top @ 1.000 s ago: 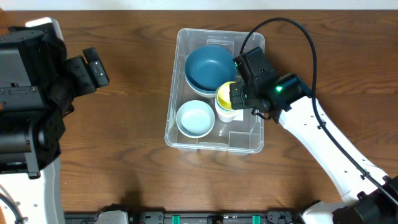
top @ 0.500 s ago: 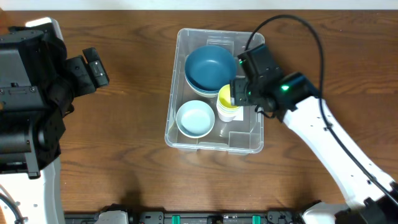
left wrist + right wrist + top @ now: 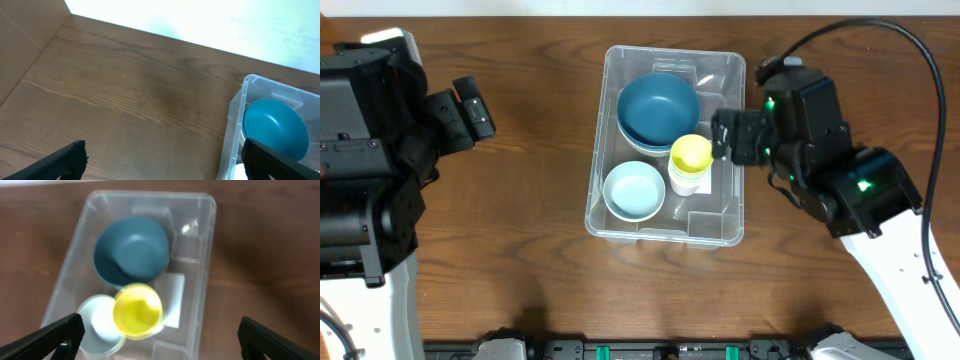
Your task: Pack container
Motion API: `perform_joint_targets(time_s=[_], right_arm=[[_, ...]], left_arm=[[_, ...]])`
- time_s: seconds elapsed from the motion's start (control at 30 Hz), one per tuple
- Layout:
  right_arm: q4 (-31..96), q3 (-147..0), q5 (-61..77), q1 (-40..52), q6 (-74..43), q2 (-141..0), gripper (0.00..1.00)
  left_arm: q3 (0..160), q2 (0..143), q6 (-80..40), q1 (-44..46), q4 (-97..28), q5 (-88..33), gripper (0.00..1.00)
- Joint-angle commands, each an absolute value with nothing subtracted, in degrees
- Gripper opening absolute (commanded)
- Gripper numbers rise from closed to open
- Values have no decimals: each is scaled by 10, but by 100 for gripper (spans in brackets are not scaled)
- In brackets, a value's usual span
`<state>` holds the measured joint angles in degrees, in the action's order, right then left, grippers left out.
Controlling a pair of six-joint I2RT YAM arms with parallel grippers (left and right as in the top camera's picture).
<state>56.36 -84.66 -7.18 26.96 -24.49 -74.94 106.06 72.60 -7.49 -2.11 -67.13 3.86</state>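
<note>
now, we're looking down on the wooden table (image 3: 530, 230), and the container (image 3: 660, 236) sits in the middle of it, right between the two arms. at its far end we've got a dark teal bowl (image 3: 658, 108), mouth up, and it looks nested in a second, whitish one. at the near left, a light blue bowl (image 3: 634, 190), also mouth up. just beside it stands the yellow cup (image 3: 691, 153), upright, with something white under it that we can't make out clearly. a white label (image 3: 173, 299) lies flat on the bottom, next to the cup.

over to the right gripper (image 3: 728, 136): it hangs at the container's right wall, jaws spread wide, nothing between them. from its wrist camera we see both fingers out at the bottom corners, the yellow cup down below, well clear of either.

and the left gripper (image 3: 473, 108) sits far off to the left, well apart from the container, jaws wide and empty over bare wood. its wrist camera just catches the container's corner and the teal bowl.
</note>
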Motion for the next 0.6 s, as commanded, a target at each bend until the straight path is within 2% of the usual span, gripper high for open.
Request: perform_joint_targets(time_s=[0.0, 0.17, 0.43, 0.57], right_arm=[[587, -856, -95, 268, -234, -735, 99], [592, -856, -146, 268, -208, -704, 99], [624, -854, -213, 266, -160, -571, 99], [643, -830, -225, 229, -140, -502, 99]], left_arm=[[1061, 726, -76, -23, -673, 46, 98], [1061, 726, -76, -23, -673, 46, 98], [1061, 726, -76, -23, -673, 46, 98], [1061, 726, -76, -23, -673, 46, 98]])
